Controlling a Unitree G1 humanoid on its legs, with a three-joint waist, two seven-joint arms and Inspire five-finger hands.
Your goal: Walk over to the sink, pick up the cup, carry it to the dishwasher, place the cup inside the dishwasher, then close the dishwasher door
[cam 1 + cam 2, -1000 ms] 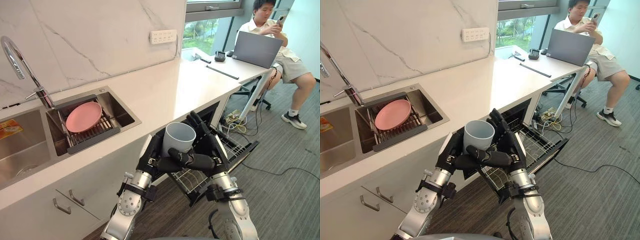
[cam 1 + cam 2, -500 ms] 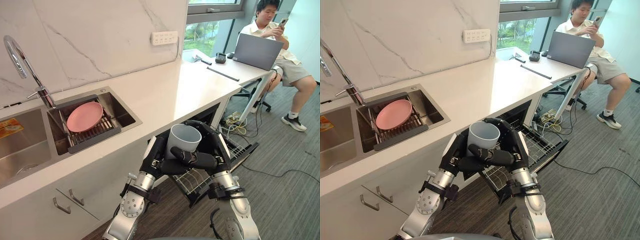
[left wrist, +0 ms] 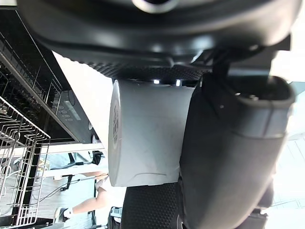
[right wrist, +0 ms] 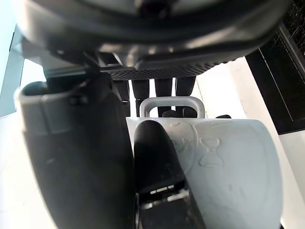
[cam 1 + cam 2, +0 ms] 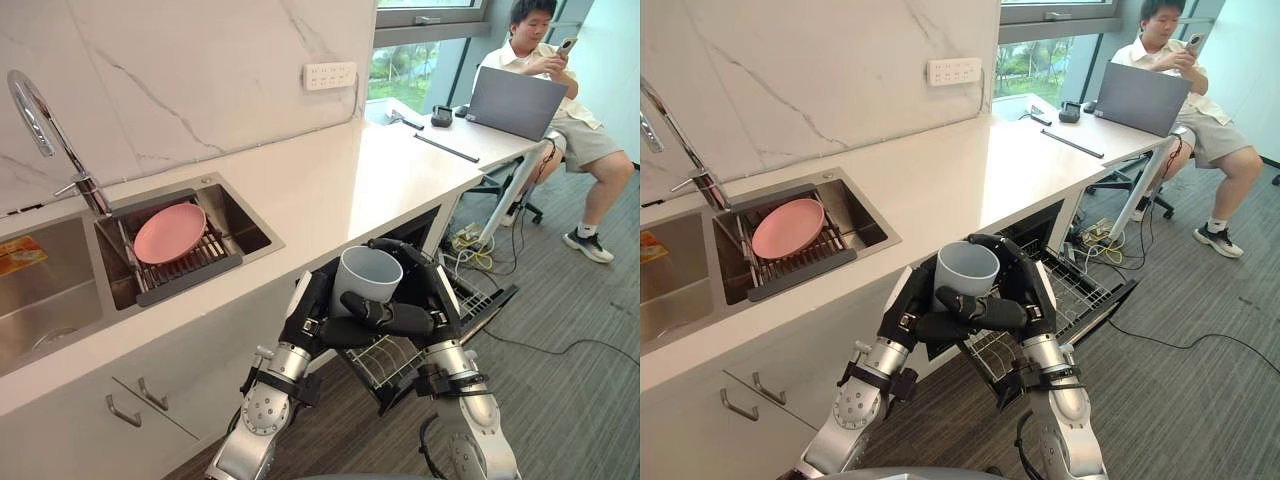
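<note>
Both hands clasp the upright cup [image 5: 368, 276]. The left hand [image 5: 308, 312] curls round its 9 o'clock side. The right hand [image 5: 432, 300], fingers straight a second ago, now wraps its 3 o'clock side, so the grip looks ready for lowering. The open dishwasher rack [image 5: 478, 294] lies at 4 o'clock. The right wrist view adds the cup's handle [image 4: 172, 101] by the fingers [image 4: 164, 88]; the head views add the sink [image 5: 247, 228] at 10 o'clock.
</note>
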